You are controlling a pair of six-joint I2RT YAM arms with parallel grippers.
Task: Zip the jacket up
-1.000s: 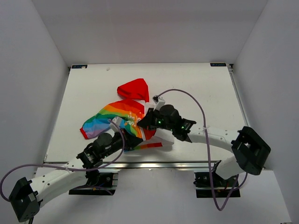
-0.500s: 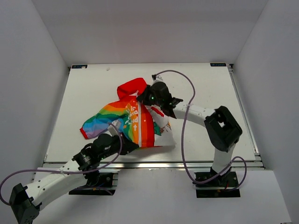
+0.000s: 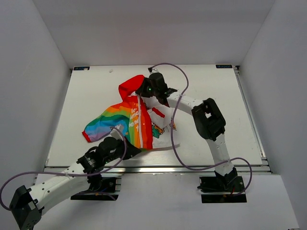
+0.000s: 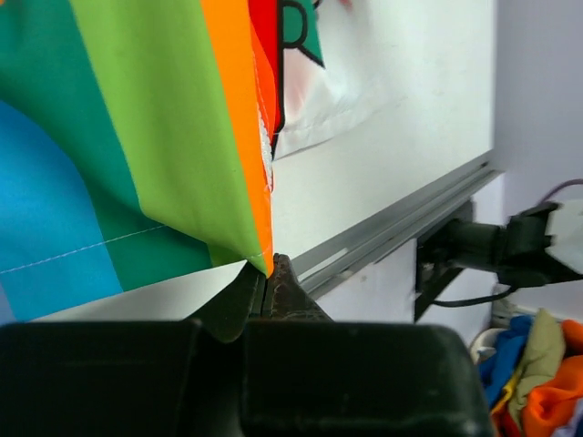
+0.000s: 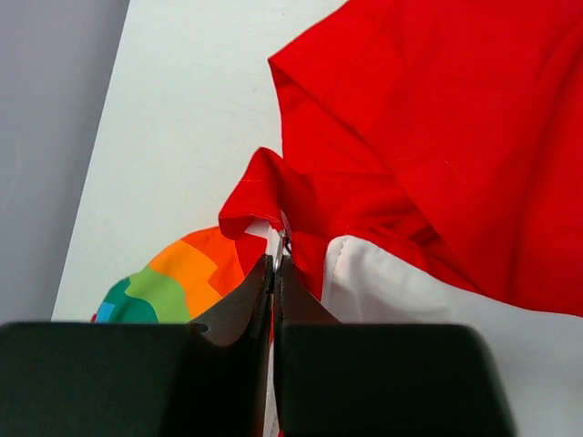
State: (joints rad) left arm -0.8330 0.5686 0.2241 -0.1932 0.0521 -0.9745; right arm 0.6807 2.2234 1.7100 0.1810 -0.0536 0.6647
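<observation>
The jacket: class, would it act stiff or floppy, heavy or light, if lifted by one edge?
Probably floppy: the jacket lies rumpled, and the red hood creases in soft folds. Likely light: the left fingers hold its rainbow corner by a tiny pinch. Pushed, it would probably bunch rather than slide.

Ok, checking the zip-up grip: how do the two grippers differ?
The left gripper pinches the jacket at its bottom hem, near the front table edge; the right gripper pinches it at the collar, beside the red hood. The left arm is folded near its base; the right arm reaches far across. Both are shut on the jacket.
</observation>
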